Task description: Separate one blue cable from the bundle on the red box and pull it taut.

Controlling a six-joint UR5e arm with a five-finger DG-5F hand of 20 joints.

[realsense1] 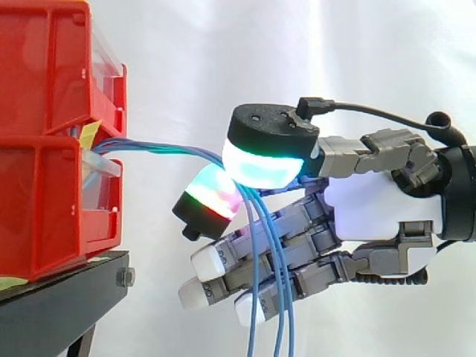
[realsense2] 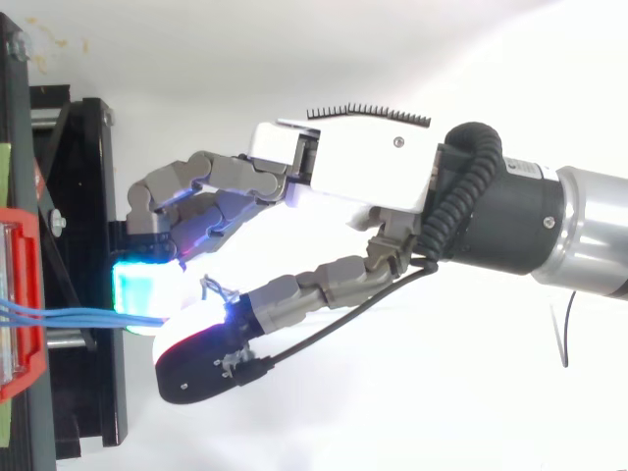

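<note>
A bundle of thin blue cables (realsense1: 163, 149) comes out between the two stacked red bins (realsense1: 44, 82) and runs almost level to the right. It reaches my hand (realsense1: 379, 208), passes between the thumb's cyan-white glowing pad (realsense1: 264, 165) and a finger pad glowing red and green (realsense1: 213, 195), then hangs down past the other fingers. Thumb and that finger are curled together on the cables; the remaining fingers point down and left, straight. From above, the cables (realsense2: 78, 316) leave the red bin (realsense2: 25, 294) and end under the glowing pads of the hand (realsense2: 363, 167).
The red bins stand on a black stand (realsense1: 59, 301) at the left, with its frame (realsense2: 88, 196) under the fingertips in the top view. A white curtain is behind. The arm enters from the right.
</note>
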